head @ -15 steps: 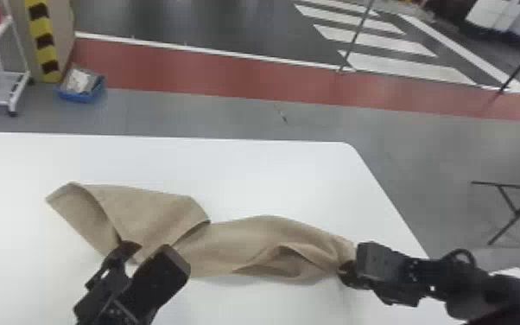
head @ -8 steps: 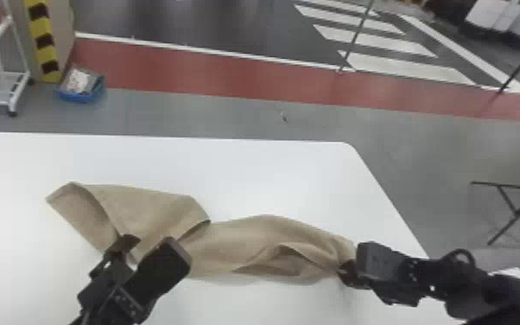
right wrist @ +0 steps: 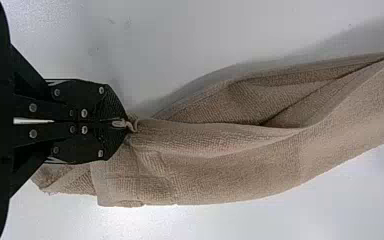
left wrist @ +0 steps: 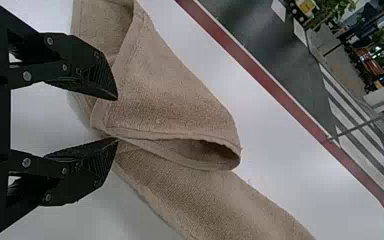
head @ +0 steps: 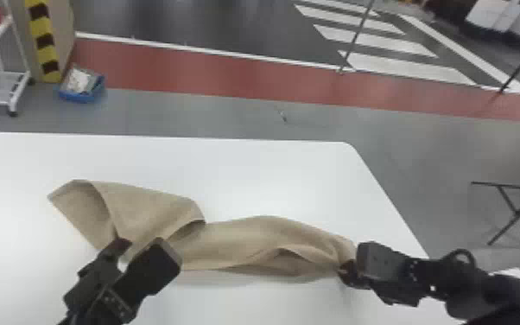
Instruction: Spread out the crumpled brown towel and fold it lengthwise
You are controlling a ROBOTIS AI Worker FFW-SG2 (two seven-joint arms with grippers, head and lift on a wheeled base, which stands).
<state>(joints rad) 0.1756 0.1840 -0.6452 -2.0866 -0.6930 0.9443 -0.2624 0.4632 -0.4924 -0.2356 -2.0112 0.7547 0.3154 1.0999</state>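
Note:
The brown towel (head: 246, 242) lies twisted and bunched across the table, its left part folded over itself. At the towel's near left edge is my left gripper (head: 138, 255), its fingers apart. In the left wrist view the open left gripper (left wrist: 117, 119) has the folded towel layers (left wrist: 170, 100) just beyond its fingertips. My right gripper (head: 352, 268) is at the towel's right end. Seen from the right wrist, the right gripper (right wrist: 125, 123) is closed on a pinch of the towel (right wrist: 220, 165), with a small loop poking out between the tips.
The white table (head: 272, 177) has its right edge close to the right arm. Beyond it on the floor are a blue bin (head: 83, 88), a white wheeled rack (head: 2, 82) and a black folding stand (head: 518, 207).
Over the last second my left gripper has shifted slightly, and its fingers look a little closer together. The right gripper and the towel look unchanged.

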